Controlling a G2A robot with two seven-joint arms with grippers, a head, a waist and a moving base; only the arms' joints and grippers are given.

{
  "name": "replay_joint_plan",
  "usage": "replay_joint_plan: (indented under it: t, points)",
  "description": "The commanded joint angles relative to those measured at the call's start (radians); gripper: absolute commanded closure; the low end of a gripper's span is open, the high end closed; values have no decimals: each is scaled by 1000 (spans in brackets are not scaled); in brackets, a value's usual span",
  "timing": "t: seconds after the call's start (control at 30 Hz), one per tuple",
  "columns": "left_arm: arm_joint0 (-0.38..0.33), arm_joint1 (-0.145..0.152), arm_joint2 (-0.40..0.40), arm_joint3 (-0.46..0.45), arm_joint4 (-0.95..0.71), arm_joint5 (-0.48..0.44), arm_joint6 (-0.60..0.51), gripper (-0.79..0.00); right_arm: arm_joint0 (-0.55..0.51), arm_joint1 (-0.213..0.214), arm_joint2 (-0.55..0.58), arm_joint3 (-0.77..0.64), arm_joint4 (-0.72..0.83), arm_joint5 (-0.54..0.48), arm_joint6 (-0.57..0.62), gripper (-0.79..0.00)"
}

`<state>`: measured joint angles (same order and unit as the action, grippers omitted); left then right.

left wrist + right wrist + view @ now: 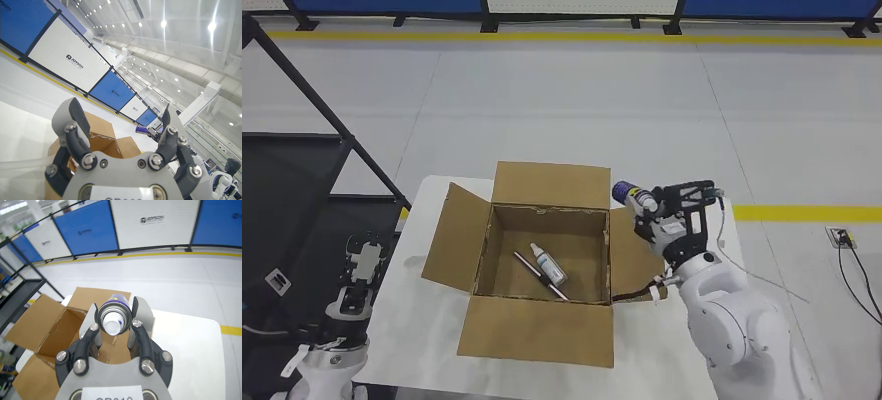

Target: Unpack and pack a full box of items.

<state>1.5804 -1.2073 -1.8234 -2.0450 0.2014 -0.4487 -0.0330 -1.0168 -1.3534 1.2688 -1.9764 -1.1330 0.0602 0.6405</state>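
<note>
An open cardboard box (542,325) stands on the white table, flaps spread. Inside it lie a small white bottle (549,263) and a dark thin stick (539,275). My right gripper (115,311) is shut on a purple spray can (115,311) with a white nozzle, held in the air over the box's right flap (630,262). The can (633,195) lies roughly level in the top view. My left gripper (121,111) is open and holds nothing, off the table's left side (364,262). The spray can (141,129) shows far off in the left wrist view.
The white table (432,340) carries the box, with bare surface to the right of it (189,344). A black shelf frame (302,190) stands at the left. Yellow floor lines (807,212) run behind and to the right.
</note>
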Motion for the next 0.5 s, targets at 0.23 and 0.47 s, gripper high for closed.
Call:
replay_joint_plan:
  t: [0.23,0.47]
  points:
    - [0,0,0,0,0,0,0,-785,357,-47,-275,407,73,-137,297,0]
    - [0,0,0,0,0,0,0,-785,510,-109,-468,678,50,-88,335,0]
